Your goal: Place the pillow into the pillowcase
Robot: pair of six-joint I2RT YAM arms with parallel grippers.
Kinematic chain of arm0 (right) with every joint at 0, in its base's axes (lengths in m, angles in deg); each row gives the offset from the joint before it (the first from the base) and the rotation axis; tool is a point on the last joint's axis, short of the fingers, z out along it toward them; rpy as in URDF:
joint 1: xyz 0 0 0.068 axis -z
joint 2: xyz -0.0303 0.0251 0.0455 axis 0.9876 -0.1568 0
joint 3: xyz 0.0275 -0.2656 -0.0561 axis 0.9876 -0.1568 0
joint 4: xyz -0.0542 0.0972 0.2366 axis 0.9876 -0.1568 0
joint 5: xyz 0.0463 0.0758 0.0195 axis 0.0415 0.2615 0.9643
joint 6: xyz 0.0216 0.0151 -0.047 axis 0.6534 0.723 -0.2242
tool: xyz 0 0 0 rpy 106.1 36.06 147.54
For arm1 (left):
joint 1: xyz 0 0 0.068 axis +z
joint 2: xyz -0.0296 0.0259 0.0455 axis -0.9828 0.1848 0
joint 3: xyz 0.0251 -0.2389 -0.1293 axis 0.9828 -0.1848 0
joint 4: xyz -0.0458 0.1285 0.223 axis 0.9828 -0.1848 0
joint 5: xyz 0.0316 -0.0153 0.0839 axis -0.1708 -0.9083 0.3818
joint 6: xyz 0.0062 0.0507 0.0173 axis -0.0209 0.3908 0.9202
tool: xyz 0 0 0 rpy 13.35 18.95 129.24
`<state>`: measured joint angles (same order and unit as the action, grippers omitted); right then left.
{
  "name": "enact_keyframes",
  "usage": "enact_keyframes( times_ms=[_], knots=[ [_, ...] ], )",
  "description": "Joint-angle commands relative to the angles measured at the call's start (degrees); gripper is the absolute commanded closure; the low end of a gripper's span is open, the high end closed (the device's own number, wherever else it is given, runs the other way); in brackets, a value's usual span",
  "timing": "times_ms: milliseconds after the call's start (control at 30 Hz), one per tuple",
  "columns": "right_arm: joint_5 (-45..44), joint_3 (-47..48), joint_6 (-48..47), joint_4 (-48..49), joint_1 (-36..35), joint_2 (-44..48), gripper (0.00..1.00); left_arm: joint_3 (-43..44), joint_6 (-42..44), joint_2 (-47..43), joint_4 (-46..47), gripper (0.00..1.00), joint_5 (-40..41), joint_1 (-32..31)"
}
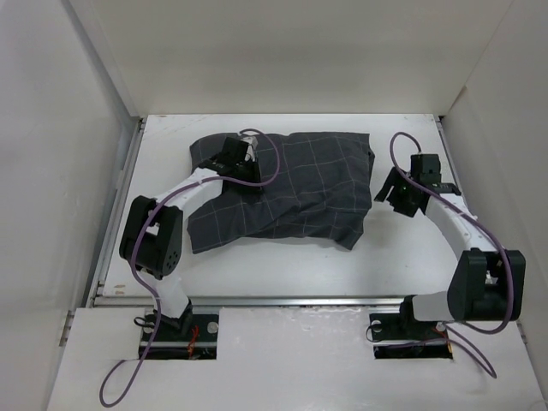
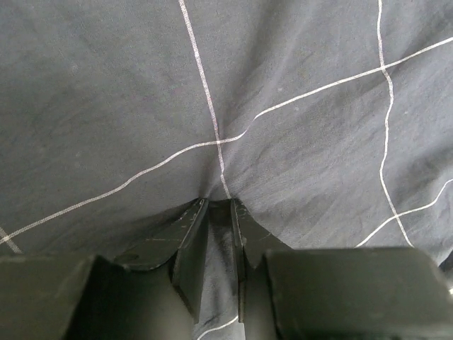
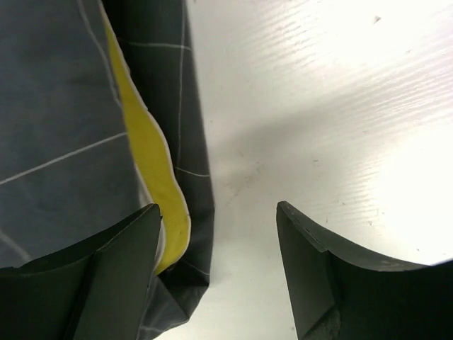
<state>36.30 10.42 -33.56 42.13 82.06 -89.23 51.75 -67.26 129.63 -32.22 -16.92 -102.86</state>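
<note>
The dark checked pillowcase lies spread and bulging across the middle of the table. The pillow is inside it; only a yellow strip shows at the case's open edge in the right wrist view. My left gripper sits on the case's far left part, shut on a pinch of its fabric. My right gripper is open and empty just right of the case's right edge. Its left finger overlaps the case's opening; its right finger is over bare table.
White walls enclose the table on the left, back and right. A metal rail runs along the near edge, in front of both arm bases. Purple cables loop from each arm.
</note>
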Motion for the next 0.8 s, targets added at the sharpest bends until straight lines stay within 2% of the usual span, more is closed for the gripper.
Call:
enact_keyframes(
  times_ms=[0,67,267,533,600,767],
  knots=[
    [2.6,-0.6,-2.8,2.2,0.2,-3.0,0.28,-1.3,0.4,-0.6,0.8,0.84,-2.0,0.4],
    [7.8,-0.6,-4.8,5.1,-0.5,-4.5,0.31,-1.3,0.4,-0.6,0.8,0.85,-2.0,0.4],
    [14.3,0.3,-9.2,10.4,-8.0,-3.5,0.31,-1.3,0.4,0.0,0.8,0.86,-2.0,0.9],
    [13.2,7.9,-10.0,9.0,-14.3,1.5,0.31,-3.2,0.4,1.0,2.1,0.89,-3.6,0.9],
    [15.3,7.9,-10.5,9.7,-15.8,1.5,0.31,-3.7,0.4,1.0,2.1,0.89,-3.6,0.9],
    [18.6,8.7,-10.5,13.1,-18.8,-4.9,0.31,-3.7,0.4,1.6,2.1,0.90,-4.1,0.9]
  ],
)
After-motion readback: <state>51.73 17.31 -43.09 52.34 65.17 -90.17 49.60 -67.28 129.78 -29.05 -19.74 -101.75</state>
